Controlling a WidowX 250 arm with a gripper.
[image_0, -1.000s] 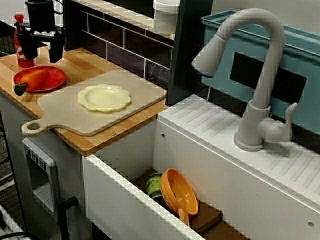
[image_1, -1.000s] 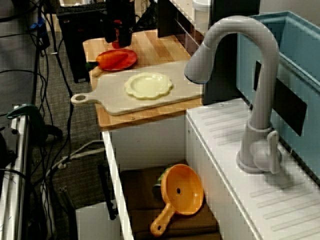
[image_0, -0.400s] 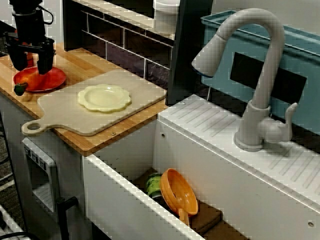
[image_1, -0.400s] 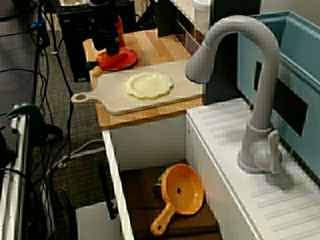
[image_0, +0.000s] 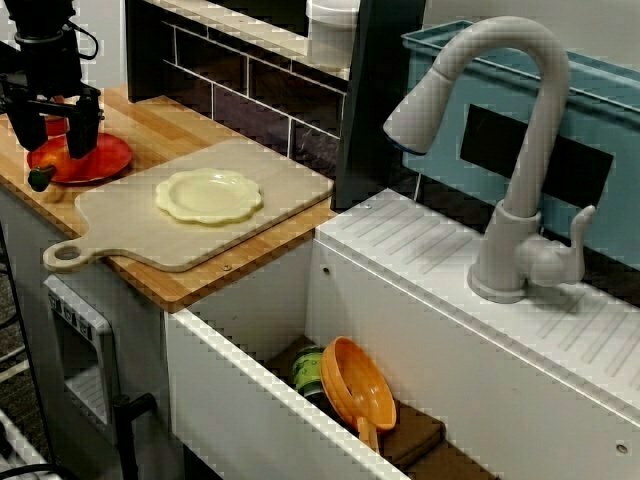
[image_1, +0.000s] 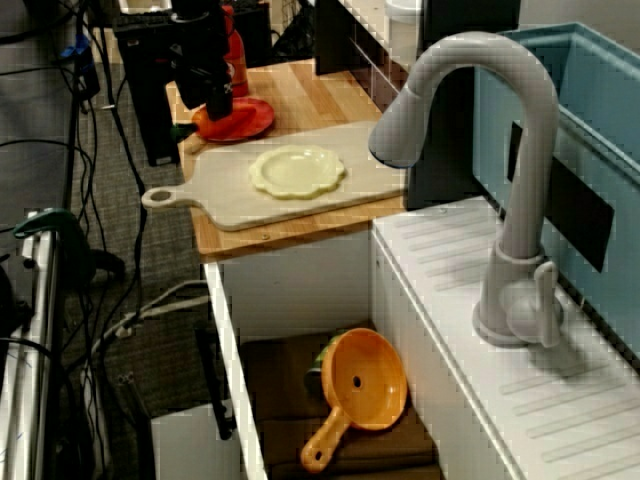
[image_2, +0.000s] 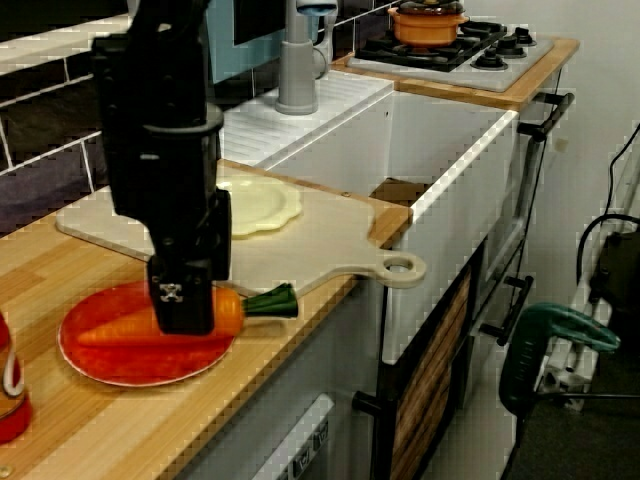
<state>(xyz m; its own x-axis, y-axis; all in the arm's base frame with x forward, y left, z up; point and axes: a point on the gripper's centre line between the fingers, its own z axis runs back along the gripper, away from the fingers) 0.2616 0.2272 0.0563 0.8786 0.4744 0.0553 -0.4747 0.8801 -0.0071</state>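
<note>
My gripper (image_0: 52, 135) hangs low over a red plate (image_0: 102, 160) at the far left end of the wooden counter. Its black fingers (image_0: 84, 128) are spread wide, one on each side of an orange carrot (image_0: 55, 152) that lies on the plate. In the view from the counter end, the gripper (image_2: 186, 312) covers the carrot's (image_2: 229, 312) middle, and the green top sticks out to the right. From the view above the faucet, the gripper (image_1: 208, 100) is seen over the same plate (image_1: 247, 122). I cannot tell whether the fingers touch the carrot.
A pale cutting board (image_0: 150, 240) with a cream scalloped plate (image_0: 208, 194) lies beside the red plate. A red bottle (image_1: 232, 58) stands behind the gripper. The sink holds an orange strainer (image_0: 362, 385) and a green can (image_0: 310, 368). A grey faucet (image_0: 520, 150) rises to the right.
The gripper has moved left from behind the red plate and dropped down over it, now straddling the carrot. Nothing else has shifted.
</note>
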